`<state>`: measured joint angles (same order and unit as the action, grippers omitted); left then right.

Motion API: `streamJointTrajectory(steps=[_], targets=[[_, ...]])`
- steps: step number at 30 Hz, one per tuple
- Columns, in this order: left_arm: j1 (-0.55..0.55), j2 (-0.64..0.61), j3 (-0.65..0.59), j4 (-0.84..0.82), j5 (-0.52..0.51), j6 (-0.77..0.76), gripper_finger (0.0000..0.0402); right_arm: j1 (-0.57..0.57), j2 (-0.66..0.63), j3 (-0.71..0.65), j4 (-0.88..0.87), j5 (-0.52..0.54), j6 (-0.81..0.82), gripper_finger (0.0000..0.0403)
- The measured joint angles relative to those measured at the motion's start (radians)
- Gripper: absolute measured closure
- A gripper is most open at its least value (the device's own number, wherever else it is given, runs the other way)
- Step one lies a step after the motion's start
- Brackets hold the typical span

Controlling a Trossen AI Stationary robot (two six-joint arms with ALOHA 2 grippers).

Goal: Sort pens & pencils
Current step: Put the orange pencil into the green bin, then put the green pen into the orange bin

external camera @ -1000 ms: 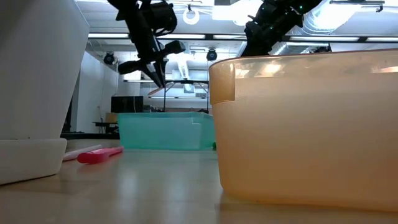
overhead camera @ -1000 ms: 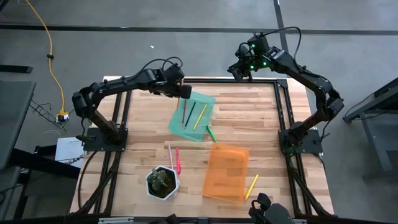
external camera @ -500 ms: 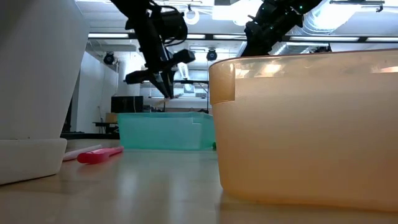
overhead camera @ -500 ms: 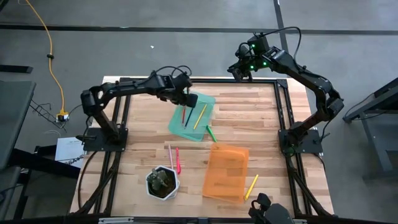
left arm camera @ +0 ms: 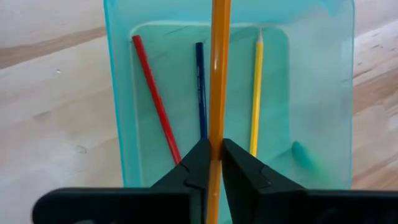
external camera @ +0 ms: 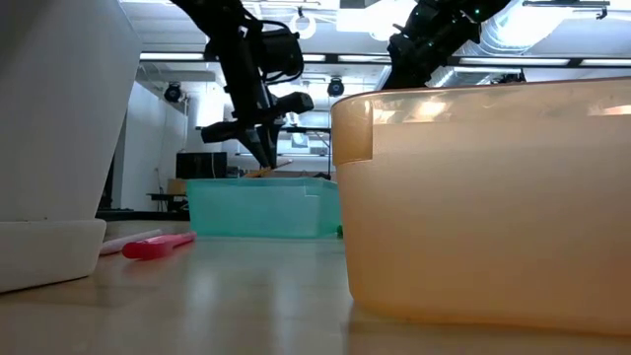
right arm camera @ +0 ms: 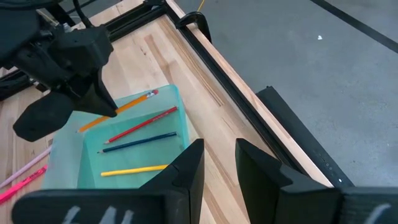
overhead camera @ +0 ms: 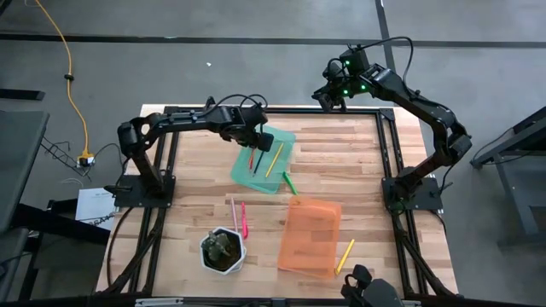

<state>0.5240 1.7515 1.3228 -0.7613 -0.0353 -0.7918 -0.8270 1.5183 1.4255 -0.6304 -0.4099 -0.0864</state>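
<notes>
We've got the left gripper (left arm camera: 211, 163) pinched tight on an orange pencil (left arm camera: 217, 68), hanging just over the green tray (left arm camera: 323, 93) where a red pencil (left arm camera: 155, 99), a blue one (left arm camera: 200, 87) and a yellow one (left arm camera: 256, 87) lie. If we release it tilted, it could bounce off the tray rim onto the wooden table (overhead camera: 341, 153). Our right gripper (right arm camera: 216, 163) waits empty, fingers apart, beyond the far edge. Behind us, a workshop room with ceiling lights
</notes>
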Motion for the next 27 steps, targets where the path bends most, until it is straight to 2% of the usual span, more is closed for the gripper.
streamJointTrajectory(steps=[6,14,18,22,27], targets=[[-0.001,0.002,0.0,0.004,-0.002,0.002,0.0349,0.0,0.0,0.0,0.0,0.0,0.0,0.032],[-0.001,0.004,0.0,0.054,-0.021,0.04,0.0296,0.0,0.0,0.0,-0.003,0.0,0.0,0.032],[-0.015,-0.015,0.0,0.107,0.018,0.102,0.0276,0.0,0.0,0.0,-0.031,-0.004,0.0,0.032],[-0.071,-0.063,0.0,0.122,0.03,0.166,0.0265,0.0,0.0,0.0,-0.056,-0.065,0.0,0.032],[-0.164,-0.152,0.0,0.148,-0.058,0.222,0.0264,0.011,0.0,0.0,-0.097,-0.16,0.015,0.032]])
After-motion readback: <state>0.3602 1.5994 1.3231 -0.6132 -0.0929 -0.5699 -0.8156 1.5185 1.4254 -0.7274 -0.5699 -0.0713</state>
